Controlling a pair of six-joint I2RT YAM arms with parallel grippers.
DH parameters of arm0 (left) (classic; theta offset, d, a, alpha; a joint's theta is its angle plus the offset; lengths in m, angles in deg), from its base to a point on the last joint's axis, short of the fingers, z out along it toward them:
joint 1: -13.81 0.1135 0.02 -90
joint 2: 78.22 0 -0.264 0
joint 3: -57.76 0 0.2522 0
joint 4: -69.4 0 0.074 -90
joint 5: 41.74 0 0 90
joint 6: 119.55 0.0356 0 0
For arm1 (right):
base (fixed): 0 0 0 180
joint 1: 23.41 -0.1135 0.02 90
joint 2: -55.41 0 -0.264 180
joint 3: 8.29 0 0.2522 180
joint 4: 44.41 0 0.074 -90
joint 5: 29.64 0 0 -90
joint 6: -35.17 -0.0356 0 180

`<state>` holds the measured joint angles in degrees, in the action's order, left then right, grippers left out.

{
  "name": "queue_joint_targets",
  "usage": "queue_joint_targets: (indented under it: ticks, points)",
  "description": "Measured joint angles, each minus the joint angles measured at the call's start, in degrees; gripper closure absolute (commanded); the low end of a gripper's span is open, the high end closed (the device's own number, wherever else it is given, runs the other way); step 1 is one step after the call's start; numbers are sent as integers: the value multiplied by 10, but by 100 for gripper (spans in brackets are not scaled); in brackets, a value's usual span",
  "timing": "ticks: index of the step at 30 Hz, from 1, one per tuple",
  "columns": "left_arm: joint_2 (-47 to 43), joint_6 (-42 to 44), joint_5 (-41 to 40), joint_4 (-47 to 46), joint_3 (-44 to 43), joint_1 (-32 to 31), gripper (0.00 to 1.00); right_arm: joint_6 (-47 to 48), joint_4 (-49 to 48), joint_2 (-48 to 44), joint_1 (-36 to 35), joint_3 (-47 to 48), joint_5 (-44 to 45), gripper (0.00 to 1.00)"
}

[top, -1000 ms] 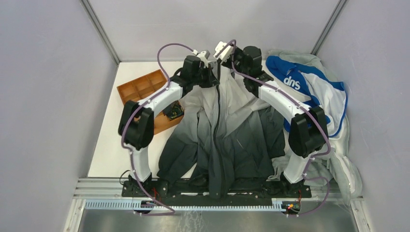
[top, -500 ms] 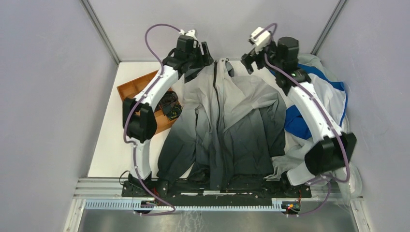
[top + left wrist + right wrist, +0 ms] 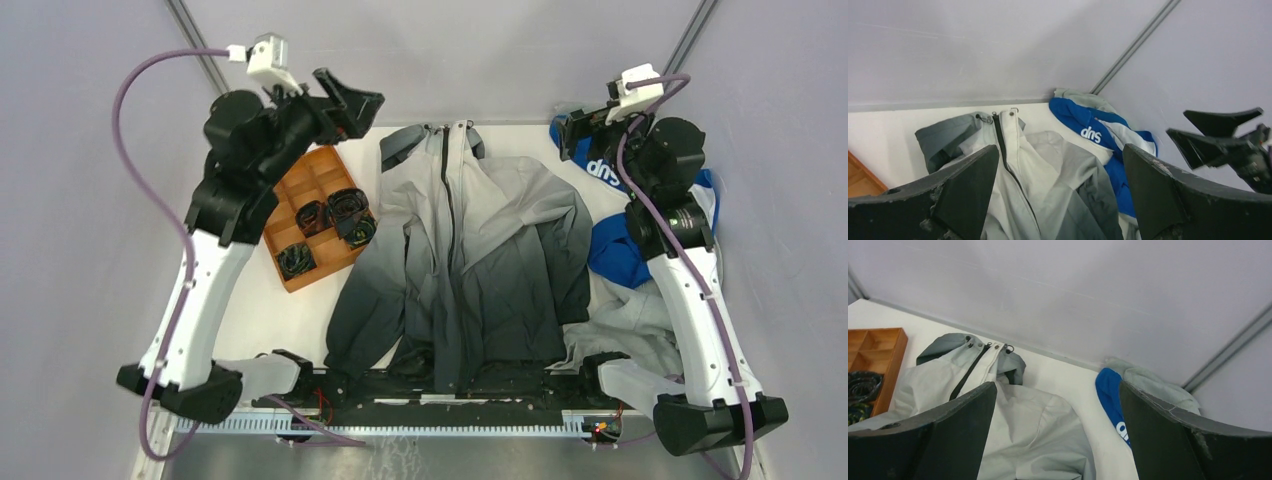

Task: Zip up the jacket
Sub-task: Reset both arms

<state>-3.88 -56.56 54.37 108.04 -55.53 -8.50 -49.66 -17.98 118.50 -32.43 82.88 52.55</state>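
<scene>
The jacket [image 3: 470, 250] lies spread face-up mid-worktop [image 3: 262, 320], collar at 12 o'clock, its zipper [image 3: 447, 200] apparently run to the top, so the left gripper [image 3: 360, 108] at 10 o'clock and the right gripper [image 3: 580, 130] at 2 o'clock hover clear, jaws apart and empty.

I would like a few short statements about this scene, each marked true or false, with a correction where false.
1. The left hand and the right hand are both open and empty. True.
2. The jacket hangs from the left hand. False: it lies flat on the table, and neither hand touches it.
3. The wooden tray lies at the jacket's left. True.
4. The blue-and-white garment lies in the wooden tray. False: it lies at the jacket's right.
</scene>
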Motion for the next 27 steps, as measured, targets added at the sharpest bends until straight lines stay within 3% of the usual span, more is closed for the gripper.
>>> queue_joint_targets:
  ticks: [7,15,27]
  points:
    - [-91,-31,-2,49,71,0,0,-23,16,-21,15,-6,49,2]
    - [-101,-48,-11,104,117,0,0,-26,22,-43,21,-10,53,2]
    - [-135,-51,-15,106,127,0,0,-26,37,-50,24,-22,54,2]
